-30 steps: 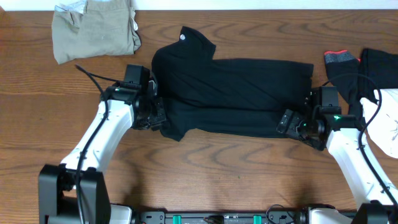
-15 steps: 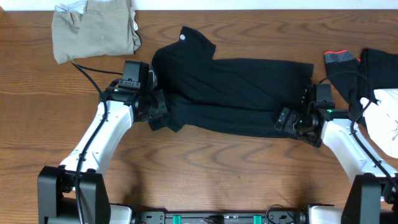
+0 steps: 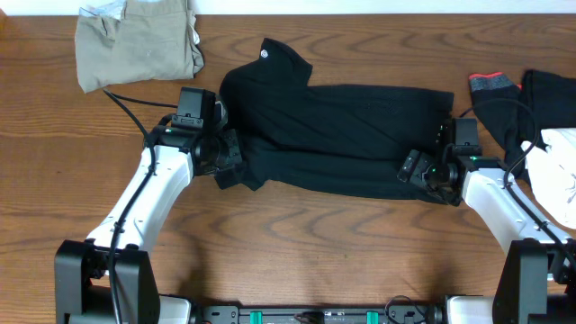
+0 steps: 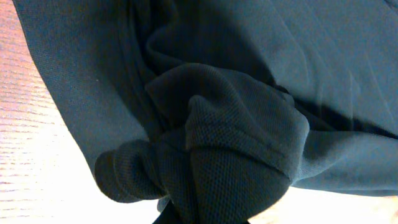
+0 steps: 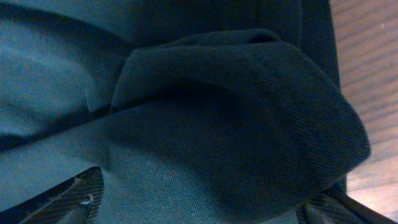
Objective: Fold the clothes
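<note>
The left gripper (image 3: 229, 165) is closed on a bunched wad of the black knit fabric garment (image 3: 351, 126). In its wrist view the cloth wraps right over the fingers and hides them, with a rounded, doubled fold (image 4: 242, 155) piled just in front. To this gripper's left the garment's edge ends and the brown wooden surface (image 3: 297, 238) shows bare.

The right gripper (image 3: 416, 170) is still open around the garment at its near right corner. Its wrist view is filled by a dark hump of fabric (image 5: 249, 118) lying between the open fingers, with only dark parts of the gripper showing at the lower corners.

Between the two grippers the black knit fabric garment lies stretched across the surface as a long band, its near edge running from one gripper to the other. Beyond the left gripper, on the far side, the garment rises to a folded corner bearing a small round white logo (image 3: 265, 51).

Further off, past the left gripper and to its left, a crumpled tan cloth garment (image 3: 135, 49) lies apart from the black one. To the right of the right gripper lie a dark piece with red-orange trim (image 3: 493, 87), another black cloth (image 3: 551, 94) and a white cloth (image 3: 560, 184).
</note>
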`<act>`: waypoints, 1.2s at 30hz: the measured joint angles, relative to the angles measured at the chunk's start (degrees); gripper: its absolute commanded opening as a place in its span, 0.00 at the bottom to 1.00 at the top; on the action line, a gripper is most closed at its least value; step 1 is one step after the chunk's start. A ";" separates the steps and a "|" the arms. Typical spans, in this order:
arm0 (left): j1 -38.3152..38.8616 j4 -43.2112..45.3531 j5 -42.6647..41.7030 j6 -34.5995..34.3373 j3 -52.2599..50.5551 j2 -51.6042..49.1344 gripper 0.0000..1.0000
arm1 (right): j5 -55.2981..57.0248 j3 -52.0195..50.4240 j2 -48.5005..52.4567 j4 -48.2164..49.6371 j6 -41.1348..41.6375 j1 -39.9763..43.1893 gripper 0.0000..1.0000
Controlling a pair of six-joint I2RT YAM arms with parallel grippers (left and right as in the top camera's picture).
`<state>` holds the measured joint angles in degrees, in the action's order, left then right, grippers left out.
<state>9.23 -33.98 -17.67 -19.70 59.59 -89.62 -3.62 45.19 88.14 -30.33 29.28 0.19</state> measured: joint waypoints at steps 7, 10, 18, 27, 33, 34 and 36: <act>0.00 -0.04 0.00 0.00 0.00 0.00 0.06 | 0.00 0.00 0.00 2.56 6.36 0.00 0.86; 0.00 -0.04 0.00 0.00 0.00 0.00 0.06 | 0.07 0.00 0.00 2.75 7.32 0.00 0.80; 0.00 0.50 0.00 -0.02 0.00 0.00 0.06 | 3.54 0.00 0.00 4.63 8.48 0.00 0.26; 0.00 7.30 0.02 0.00 0.00 0.00 0.06 | 5.46 0.00 0.00 7.56 9.07 0.00 0.11; 0.00 12.39 0.00 -0.02 0.00 0.00 0.07 | 7.04 -0.02 0.00 7.74 9.07 0.00 0.01; 0.00 13.18 0.00 -0.04 0.00 0.00 0.07 | 7.34 -0.02 0.00 7.78 9.09 0.00 0.01; 0.00 14.56 0.00 -0.02 0.00 0.00 0.08 | 7.74 -0.07 0.00 8.20 9.07 0.00 0.01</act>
<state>9.23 -19.42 -17.67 -19.73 59.59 -89.62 4.12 45.12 88.14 -22.13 38.35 0.19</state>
